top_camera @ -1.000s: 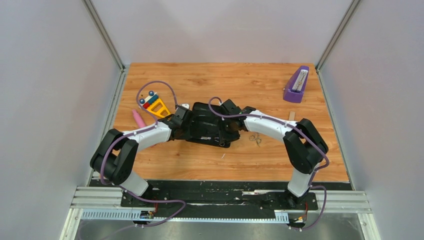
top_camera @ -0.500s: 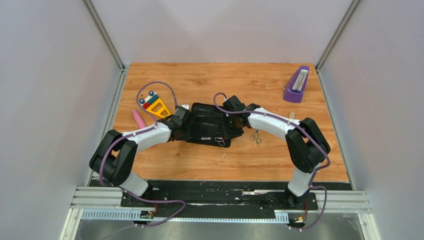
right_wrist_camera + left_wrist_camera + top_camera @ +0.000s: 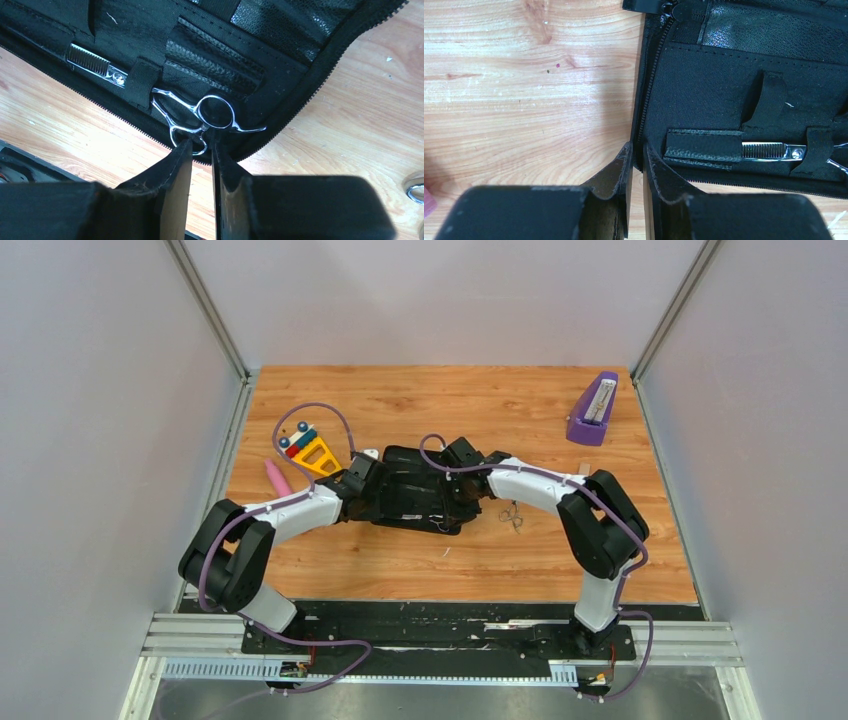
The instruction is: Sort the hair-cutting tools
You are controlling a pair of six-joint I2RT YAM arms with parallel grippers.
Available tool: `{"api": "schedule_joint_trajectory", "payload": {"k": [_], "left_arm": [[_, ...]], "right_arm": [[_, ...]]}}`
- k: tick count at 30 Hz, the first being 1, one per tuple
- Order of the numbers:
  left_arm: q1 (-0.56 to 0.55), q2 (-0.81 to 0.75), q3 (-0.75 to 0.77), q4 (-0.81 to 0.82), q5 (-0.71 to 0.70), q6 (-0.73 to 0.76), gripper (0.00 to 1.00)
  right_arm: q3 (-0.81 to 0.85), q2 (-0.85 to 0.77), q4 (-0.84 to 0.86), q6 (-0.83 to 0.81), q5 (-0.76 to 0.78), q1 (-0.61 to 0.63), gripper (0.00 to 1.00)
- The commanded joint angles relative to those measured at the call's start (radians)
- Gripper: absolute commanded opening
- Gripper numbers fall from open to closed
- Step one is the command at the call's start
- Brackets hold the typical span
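A black zip case [image 3: 410,490] lies open mid-table. Silver scissors [image 3: 197,112] sit in it, the blade under an elastic strap and the handle rings at the case's zip edge. The blade also shows in the left wrist view as scissors [image 3: 769,150]. My right gripper [image 3: 201,142] has its tips closed narrow on the lower handle ring. My left gripper [image 3: 638,156] is shut on the case's left zip edge [image 3: 640,125]. A second pair of scissors [image 3: 513,515] lies loose on the wood right of the case, its ring [image 3: 415,189] at the right wrist view's edge.
A pink tube [image 3: 275,477] and a yellow toy [image 3: 312,451] lie left of the case, close behind my left arm. A purple box [image 3: 593,410] stands at the back right. Grey walls close in both sides.
My right gripper drew back toward the far right, baring the scissors' handles, then returned over the case's near right corner with its jaws narrowed. The left gripper has kept its hold.
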Motion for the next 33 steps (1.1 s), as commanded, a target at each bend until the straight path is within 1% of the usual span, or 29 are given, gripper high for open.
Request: {"api": "schedule_joint_trajectory", "payload": {"k": [1,5,8,14,24,27,29,33], "left_arm": [[-0.003,-0.005,-0.006,-0.049,0.014,0.004,0.19],[-0.003,0.008,0.002,-0.052,0.03,0.017,0.19],[-0.003,0.011,0.003,-0.055,0.035,0.024,0.19],[-0.004,0.007,-0.001,-0.054,0.041,0.036,0.2],[-0.007,-0.003,-0.002,-0.06,0.036,0.036,0.2],[-0.006,-0.008,-0.004,-0.063,0.035,0.035,0.2],[-0.006,-0.009,-0.004,-0.065,0.037,0.037,0.2],[-0.006,-0.006,-0.004,-0.08,0.052,0.05,0.21]], "right_arm": [[-0.004,0.013,0.027,-0.021,0.012,0.009,0.2],[0.016,0.037,0.028,-0.033,0.054,0.016,0.07],[0.046,0.052,0.028,-0.042,0.083,0.03,0.02],[0.095,0.073,0.029,-0.078,0.118,0.048,0.01],[0.105,0.074,0.019,-0.08,0.084,0.062,0.02],[0.1,0.049,-0.001,-0.068,0.089,0.062,0.04],[0.109,0.026,-0.025,-0.06,0.107,0.062,0.11],[0.125,-0.054,-0.062,-0.062,0.157,0.049,0.29]]}}
